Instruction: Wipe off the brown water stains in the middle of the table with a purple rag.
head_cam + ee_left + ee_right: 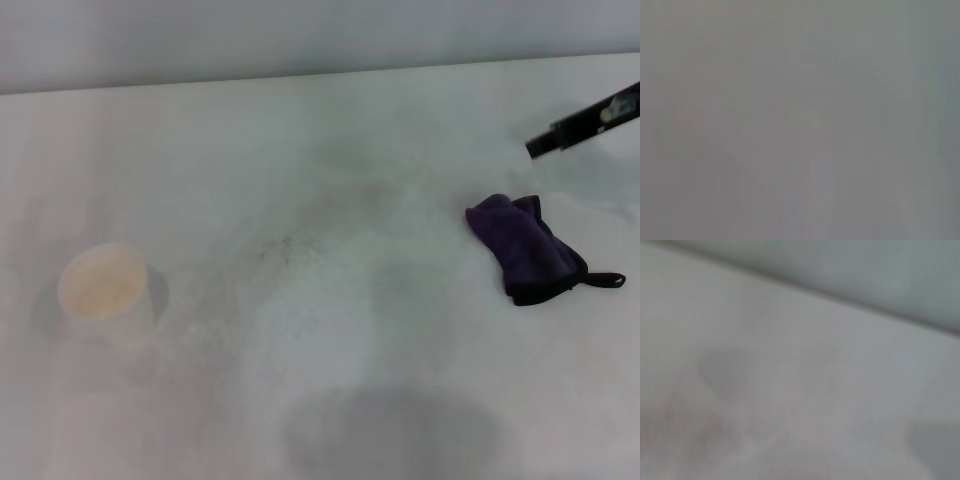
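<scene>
Nearest us, a broad grey shadow lies on the table (330,100); no arm shows there. Left side, near: a white paper cup (104,290), upright, tan inside.

Middle: only faint grey speckled smudges (285,250). We see no clear brown puddle here; the stain the task names does not show in any view, so either it is very faint or already gone. We cannot say which.

Right side, further back: the purple rag (525,245), bunched, black loop tag pointing right, lying flat on the table, nothing touching it.

Beyond it, at the right edge: the right gripper (585,122), a dark bar above and apart from the rag. Whether its fingers are spread or closed we cannot tell. The left gripper is out of sight; its wrist view shows blank grey.

Risks, as we judge them: a descent that catches only the loop tag or one fold, so the rag drags or drops; with the stain barely visible, a wipe over the wrong patch; a wide sweep leftward could tip the cup.
</scene>
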`<state>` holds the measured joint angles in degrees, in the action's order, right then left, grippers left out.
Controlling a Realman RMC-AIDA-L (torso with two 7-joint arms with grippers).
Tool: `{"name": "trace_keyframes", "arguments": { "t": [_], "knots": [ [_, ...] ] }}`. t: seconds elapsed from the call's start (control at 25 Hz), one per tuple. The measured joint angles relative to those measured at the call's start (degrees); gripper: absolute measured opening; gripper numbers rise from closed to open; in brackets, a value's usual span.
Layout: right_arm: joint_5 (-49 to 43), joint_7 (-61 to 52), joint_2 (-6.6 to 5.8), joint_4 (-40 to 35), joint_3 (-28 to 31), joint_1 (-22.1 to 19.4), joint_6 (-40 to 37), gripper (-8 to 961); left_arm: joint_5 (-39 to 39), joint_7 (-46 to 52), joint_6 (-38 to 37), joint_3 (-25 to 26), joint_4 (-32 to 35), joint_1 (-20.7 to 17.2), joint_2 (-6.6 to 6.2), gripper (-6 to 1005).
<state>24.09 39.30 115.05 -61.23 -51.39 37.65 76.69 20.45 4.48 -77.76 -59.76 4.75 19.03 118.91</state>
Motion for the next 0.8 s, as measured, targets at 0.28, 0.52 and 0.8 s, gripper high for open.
{"name": "trace_keyframes", "arguments": {
  "t": [0.28,0.52,0.8],
  "knots": [
    [17.27,16.79,-0.36,2.71,11.39,-4.98,-8.22,426,-0.38,-2.09,-0.16,0.35,0.00,0.13,0.18,893],
    [37.05,35.89,-0.74,10.71,17.21,-9.19,-16.47,426,-3.12,-2.18,-0.39,0.50,-0.20,0.30,0.28,893],
    [58.62,59.28,-1.49,23.99,25.83,-10.43,-20.81,425,-11.86,-1.55,-0.62,0.48,-0.53,0.20,0.68,893]
  ]
}}
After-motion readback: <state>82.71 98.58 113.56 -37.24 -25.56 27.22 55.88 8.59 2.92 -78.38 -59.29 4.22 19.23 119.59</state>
